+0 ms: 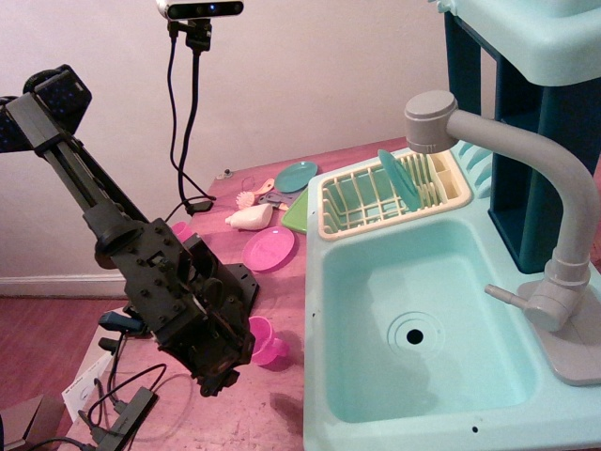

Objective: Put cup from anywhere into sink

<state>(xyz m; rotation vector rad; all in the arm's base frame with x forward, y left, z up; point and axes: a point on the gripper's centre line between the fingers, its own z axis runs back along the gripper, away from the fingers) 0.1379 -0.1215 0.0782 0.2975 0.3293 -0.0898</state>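
**Sink, arm and cup on the worktop**

Turquoise sink (376,282) with grey faucet (554,207) fills the right. The hand (223,374), low at left, has fingers whose spacing cannot be told. The pink cup (267,342) lies tipped on the worktop (272,404), just beside it.

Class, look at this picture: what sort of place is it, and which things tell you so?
Probably a toy kitchen set up as a robot test bench: a turquoise plastic sink with grey faucet, a cream dish rack, and a robot arm under a mounted camera.

1 cup (267,342), 1 sink (376,282), 3 plates (269,249).
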